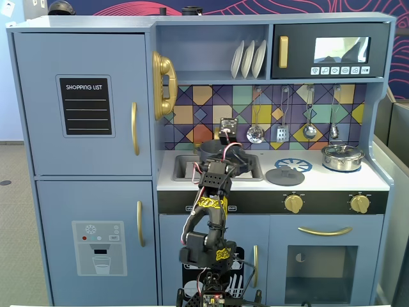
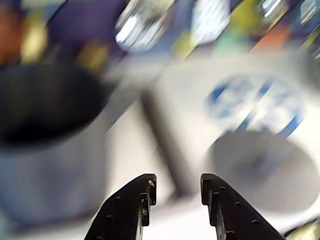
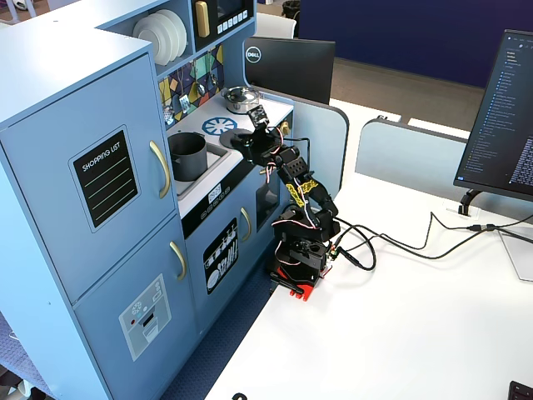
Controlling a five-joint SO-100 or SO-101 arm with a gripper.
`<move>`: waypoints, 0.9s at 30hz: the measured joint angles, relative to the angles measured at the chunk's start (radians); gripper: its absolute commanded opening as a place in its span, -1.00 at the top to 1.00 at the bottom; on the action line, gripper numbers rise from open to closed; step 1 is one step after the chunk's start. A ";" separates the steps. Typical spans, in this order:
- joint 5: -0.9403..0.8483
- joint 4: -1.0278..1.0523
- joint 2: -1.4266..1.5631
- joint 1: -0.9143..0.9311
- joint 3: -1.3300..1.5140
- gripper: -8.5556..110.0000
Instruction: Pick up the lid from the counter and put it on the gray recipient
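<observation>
Black gripper [image 2: 176, 186] (empty, parted) near flat round lid [image 2: 262, 170].

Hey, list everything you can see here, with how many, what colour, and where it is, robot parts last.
Flat round dark gray lid: one, on the pale counter by the blue burner print.
Matte dark gray pot: one, in the sink recess.
Shiny silver lidded pot: one, right end of the counter in a fixed view.
White plates: three, upright on the upper shelf.
Hanging metal utensils: four, against the coloured tile wall.
Gold toy phone: one, beside the shelf.
Computer monitors: two, one behind the kitchen, one on the white desk.
Black robot arm: one, in front of the kitchen.
Gripper: one, jaws open, empty, over the counter.
</observation>
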 measured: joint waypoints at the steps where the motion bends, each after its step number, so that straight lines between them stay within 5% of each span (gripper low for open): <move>1: -0.012 -0.074 0.011 0.020 0.044 0.82; 11: 0.003 -0.449 -0.054 0.150 0.202 0.54; 27: 0.080 -0.627 -0.276 0.264 0.219 0.44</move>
